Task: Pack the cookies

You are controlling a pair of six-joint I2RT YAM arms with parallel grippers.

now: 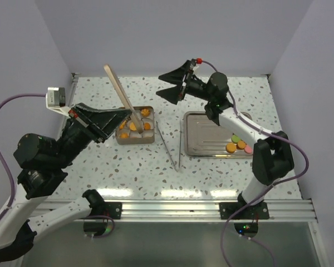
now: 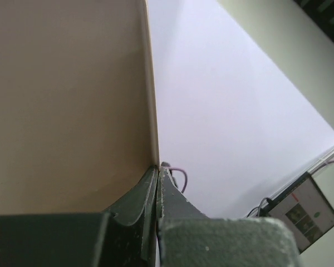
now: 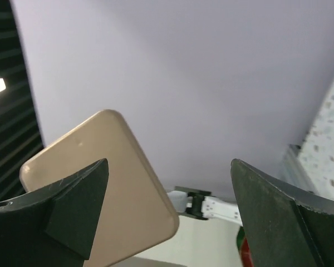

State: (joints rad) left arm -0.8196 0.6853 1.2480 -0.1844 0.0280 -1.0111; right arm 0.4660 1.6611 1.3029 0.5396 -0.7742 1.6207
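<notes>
Cookies (image 1: 237,144) lie near-right in the tray (image 1: 203,136) — more in the tin (image 1: 134,141), tongs (image 1: 170,147) between. Left gripper (image 1: 127,114) clamps the flat lid (image 1: 118,85) tilted over the tin; right gripper (image 1: 171,85) hovers rearward, fingers apart.

A small box (image 1: 134,142) sits left of centre on the table (image 1: 211,178), with cookies (image 1: 146,113) and paper cups (image 1: 134,132) inside it. A flat lid (image 1: 118,86) stands tilted over the box, its lower end above the contents and its upper end leaning back and to the left. The left gripper (image 1: 126,115) clamps it from the left, high above the box. A tray (image 1: 206,139) lies to the right, with more cookies in its near right corner. Tongs (image 1: 168,147) lie between box and tray. The right gripper (image 1: 160,86) hangs behind the tray's left end.
</notes>
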